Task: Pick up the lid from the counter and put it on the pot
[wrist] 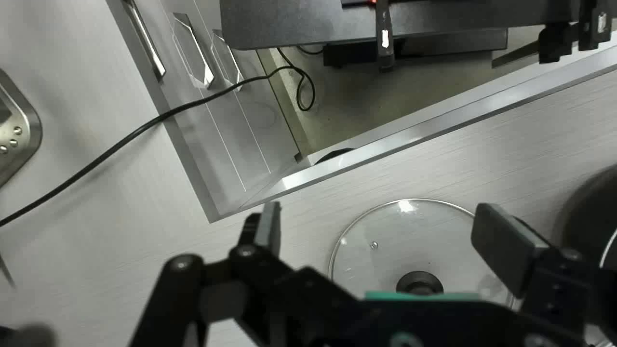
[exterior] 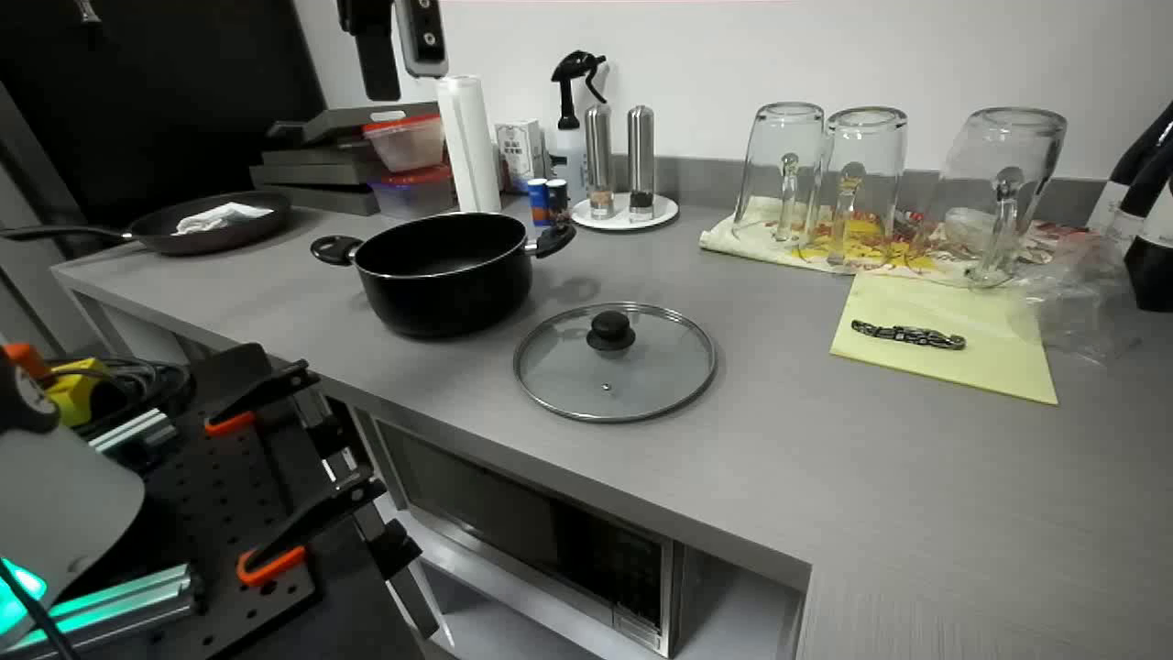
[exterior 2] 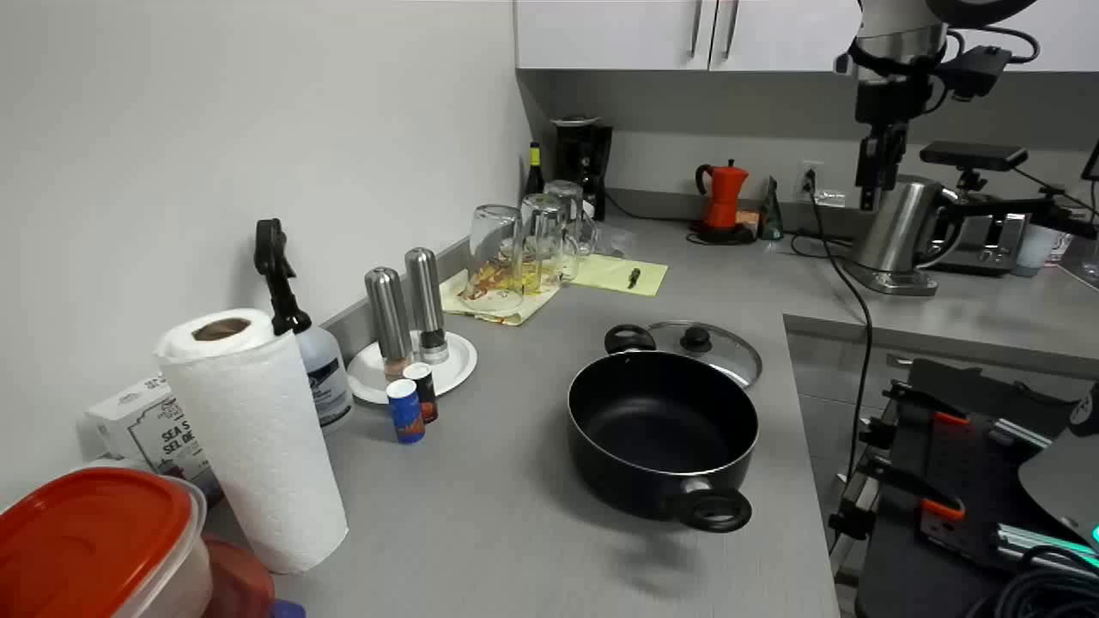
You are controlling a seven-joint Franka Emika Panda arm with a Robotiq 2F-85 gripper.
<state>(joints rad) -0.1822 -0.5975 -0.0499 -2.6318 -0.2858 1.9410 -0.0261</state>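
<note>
The glass lid (exterior: 632, 385) lies flat on the grey counter (exterior: 779, 440), with its black knob up, beside the black pot (exterior: 444, 293). In an exterior view the lid (exterior 2: 730, 348) is partly hidden behind the pot (exterior 2: 661, 421), which is uncovered and looks empty inside. My gripper (exterior: 403, 78) is high above the counter; it also hangs at the upper right of an exterior view (exterior 2: 871, 189). In the wrist view the gripper (wrist: 383, 231) is open with nothing between its fingers. The lid (wrist: 409, 226) shows below them, its knob partly hidden by the gripper body. The pot (wrist: 590, 212) is at the right edge.
Upturned glass mugs (exterior: 852, 183) stand on a cloth at the back, near a yellow sheet (exterior: 953, 367). Two metal mills (exterior: 619, 156) stand on a white plate. A paper towel roll (exterior 2: 249, 438), a pan (exterior: 211, 225) and a kettle (exterior 2: 897, 227) are also on the counter.
</note>
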